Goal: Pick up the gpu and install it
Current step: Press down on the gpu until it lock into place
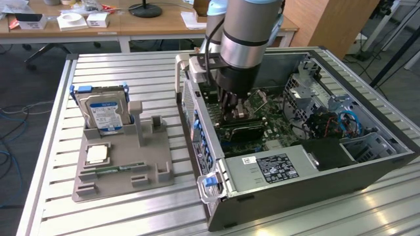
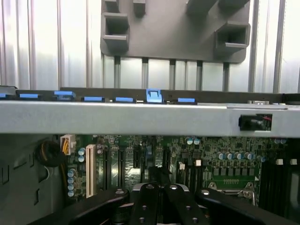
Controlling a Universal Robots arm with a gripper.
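Grey metal PC case (image 1: 315, 172) lies open on the slatted table (image 1: 59, 147), w/ the arm reaching down into it. Gripper (image 1: 231, 110) sits low over the green motherboard (image 1: 272, 123), near the side of the case toward the exterior view's left. Just below the gripper a flat black card, the gpu (image 1: 241, 129), stands among the motherboard slots; can't tell whether it's fully seated. In the wrist view the gripper (image 2: 159, 187) shows its black fingers (image 2: 145, 204) drawn close together at the tips over the slot area (image 2: 140, 161), but whether they're clamped on the gpu can't be told.

On the exterior view's left, well apart from the case, a grey fixture tray (image 1: 121, 169) rests on the table. A blue-labelled silver hard drive (image 1: 104, 110) stands upright at the tray's far end. A square chip (image 1: 97, 154) lies flat mid-tray, and a narrow green memory stick (image 1: 121, 168) lies nearer the front. The same tray (image 2: 173, 28) appears in the wrist view beyond the case wall (image 2: 140, 117).

Wooden desk (image 1: 131, 24) w/ white boxes (image 1: 72, 20) stands behind.
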